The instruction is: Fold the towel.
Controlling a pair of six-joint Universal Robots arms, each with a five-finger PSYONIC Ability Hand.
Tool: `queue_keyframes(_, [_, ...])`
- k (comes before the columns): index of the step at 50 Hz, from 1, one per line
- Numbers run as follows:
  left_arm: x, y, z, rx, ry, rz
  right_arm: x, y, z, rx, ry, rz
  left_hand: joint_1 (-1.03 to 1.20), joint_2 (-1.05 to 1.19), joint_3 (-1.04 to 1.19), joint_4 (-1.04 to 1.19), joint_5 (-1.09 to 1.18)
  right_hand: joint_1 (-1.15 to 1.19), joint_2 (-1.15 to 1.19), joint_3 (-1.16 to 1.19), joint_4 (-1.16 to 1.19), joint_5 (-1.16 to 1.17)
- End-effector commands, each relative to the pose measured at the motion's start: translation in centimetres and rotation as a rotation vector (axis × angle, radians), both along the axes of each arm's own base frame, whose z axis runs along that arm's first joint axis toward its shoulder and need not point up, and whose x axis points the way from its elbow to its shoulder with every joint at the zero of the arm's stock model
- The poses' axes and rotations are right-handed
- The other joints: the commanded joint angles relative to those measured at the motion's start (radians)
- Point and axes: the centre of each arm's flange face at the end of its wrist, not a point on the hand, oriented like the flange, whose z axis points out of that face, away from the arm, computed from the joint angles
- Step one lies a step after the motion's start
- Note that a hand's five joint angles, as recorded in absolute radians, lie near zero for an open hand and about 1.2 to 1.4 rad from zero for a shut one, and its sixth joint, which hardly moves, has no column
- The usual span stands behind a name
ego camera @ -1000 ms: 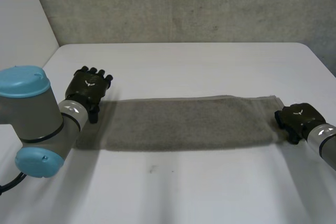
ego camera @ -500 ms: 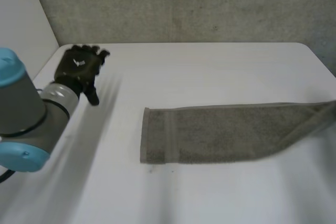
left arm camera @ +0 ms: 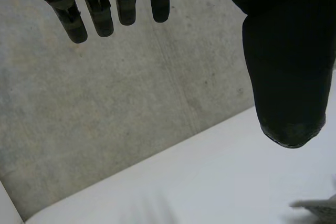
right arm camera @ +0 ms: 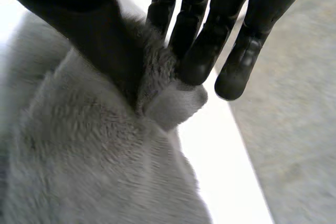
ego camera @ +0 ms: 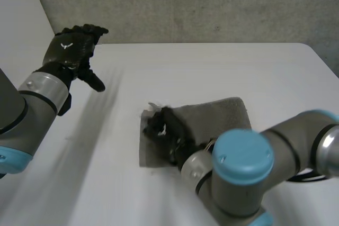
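Towel: you see the grey terry towel lying on the near middle of the table, doubled over on itself, with one flat end sticking out from under the fold towards the left arm's side.
Right hand: the black right hand sits at that end of the fold. In your right wrist view its thumb and fingers are closed on a rolled edge of the towel, pinching it between them.
Left hand: the black left hand is raised over the far corner of the table, well apart from the towel. In your left wrist view the fingers hang straight with the thumb spread away, and nothing is held.
In the way: the right arm, grey with a light-blue cap, crosses in front of the towel in your head view and covers its near part. The left arm comes in beside the table's edge.
Surface: a plain white table, with a tip of the towel showing on it beyond the left thumb.
Room: a rough grey concrete wall runs behind the table's far edge.
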Motion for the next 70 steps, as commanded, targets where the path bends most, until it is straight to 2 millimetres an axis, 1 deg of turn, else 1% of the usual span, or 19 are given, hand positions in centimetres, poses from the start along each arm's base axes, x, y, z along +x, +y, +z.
queue_keyframes(1, [-0.2, -0.2, -1.3, 0.034, -0.014, -0.002, -0.8, 0.8, -0.5, 0.024, 0.013, 0.009, 0.002, 0.009, 0.008, 0.008, -0.033, -0.978, -0.972, -0.989, -1.002, -0.998])
queue_keyframes(5, [-0.4, -0.1, -1.7, 0.045, -0.018, -0.01, -1.7, 0.0, 1.9, 0.045, -0.072, -0.043, 0.002, 0.009, 0.008, 0.008, -0.033, -0.978, -0.972, -0.989, -1.002, -0.998])
queue_keyframes(7, [-0.8, 0.3, -1.9, 0.051, -0.02, -0.025, -4.7, -3.5, 3.4, 0.118, -0.173, -0.188, 0.002, 0.009, 0.008, 0.008, -0.033, -0.978, -0.972, -0.989, -1.002, -0.998])
queue_keyframes(11, [-1.2, 0.6, -1.9, 0.052, -0.021, -0.039, -7.9, -6.4, 4.6, 0.196, -0.28, -0.32, 0.002, 0.009, 0.008, 0.008, -0.033, -0.978, -0.972, -0.989, -1.002, -0.998])
queue_keyframes(22, [-2.2, 1.6, -2.1, 0.058, -0.024, -0.074, -14.1, -6.7, 0.4, 0.454, -0.165, -0.495, 0.002, 0.009, 0.008, 0.008, -0.033, -0.978, -0.972, -0.989, -1.002, -0.998])
queue_keyframes(24, [-2.2, 1.7, -2.2, 0.061, -0.025, -0.074, -14.7, -6.9, -0.2, 0.457, -0.144, -0.513, 0.002, 0.009, 0.008, 0.008, -0.033, -0.871, -0.865, -0.882, -0.895, -0.891])
queue_keyframes(28, [-2.2, 1.7, -2.6, 0.07, -0.029, -0.076, -15.8, -7.9, -1.1, 0.366, -0.058, -0.53, 0.002, 0.009, 0.008, 0.008, -0.033, -0.259, -0.254, -0.271, -0.284, -0.28])
queue_keyframes(36, [-2.1, 1.7, -2.9, 0.081, -0.031, -0.073, -16.5, -9.6, -1.9, 0.269, 0.046, -0.57, 0.002, 0.009, 0.008, 0.008, -0.033, 0.243, 0.248, 0.231, 0.218, 0.222])
queue_keyframes(43, [-2.1, 1.8, -2.8, 0.08, -0.031, -0.073, -15.1, -10.9, 0.3, 0.174, -0.019, -0.567, 0.002, 0.009, 0.008, 0.008, -0.033, 0.244, 0.249, 0.232, 0.219, 0.223])
queue_keyframes(45, [-2.1, 1.9, -2.8, 0.08, -0.031, -0.074, -11.4, -9.4, 2.7, 0.07, -0.066, -0.443, 0.002, 0.009, 0.008, 0.008, -0.033, 0.244, 0.249, 0.232, 0.219, 0.223])
queue_keyframes(51, [-2.1, 1.9, -2.6, 0.075, -0.029, -0.071, -6.2, -5.7, 3.7, 0.013, -0.104, -0.257, 0.002, 0.009, 0.008, 0.008, -0.033, 0.244, 0.249, 0.232, 0.219, 0.223])
queue_keyframes(54, [-2.1, 2.0, -2.6, 0.076, -0.028, -0.071, -3.2, -2.5, 2.9, -0.024, -0.087, -0.12, 0.002, 0.009, 0.008, 0.008, -0.033, 0.244, 0.249, 0.232, 0.219, 0.223])
queue_keyframes(56, [-2.0, 2.0, -2.5, 0.075, -0.027, -0.068, -0.8, 1.7, 1.3, -0.091, -0.032, 0.027, 0.002, 0.009, 0.008, 0.008, -0.033, 0.244, 0.249, 0.232, 0.219, 0.223])
queue_keyframes(59, [-2.0, 2.0, -2.4, 0.071, -0.024, -0.066, 0.0, 4.4, -1.2, -0.13, 0.063, 0.125, 0.002, 0.009, 0.008, 0.008, -0.033, 0.244, 0.249, 0.232, 0.219, 0.223])
queue_keyframes(65, [-2.0, 2.1, -2.3, 0.075, -0.024, -0.069, -0.3, 4.7, -2.0, -0.137, 0.1, 0.144, 0.002, 0.009, 0.008, 0.008, -0.033, 0.244, 0.249, 0.232, 0.219, 0.223])
queue_keyframes(67, [-2.0, 2.1, -2.3, 0.073, -0.024, -0.071, -0.5, 4.9, -0.1, -0.115, 0.018, 0.141, 0.002, 0.009, 0.008, 0.008, -0.033, -0.403, -0.397, -0.414, -0.427, -0.423])
queue_keyframes(68, [-2.0, 2.1, -2.3, 0.073, -0.024, -0.071, -0.5, 4.9, -0.1, -0.115, 0.017, 0.141, 0.002, 0.009, 0.008, 0.008, -0.033, -0.407, -0.401, -0.418, -0.431, -0.427])
queue_keyframes(69, [-2.1, 2.2, -2.1, 0.069, -0.022, -0.073, -0.7, 4.3, 0.9, -0.085, -0.035, 0.118, 0.002, 0.009, 0.008, 0.008, -0.033, -0.863, -0.858, -0.875, -0.888, -0.884])
queue_keyframes(70, [-2.1, 2.2, -2.1, 0.069, -0.022, -0.073, -0.7, 4.3, 0.9, -0.084, -0.036, 0.117, 0.002, 0.009, 0.008, 0.008, -0.033, -0.868, -0.862, -0.879, -0.892, -0.888])
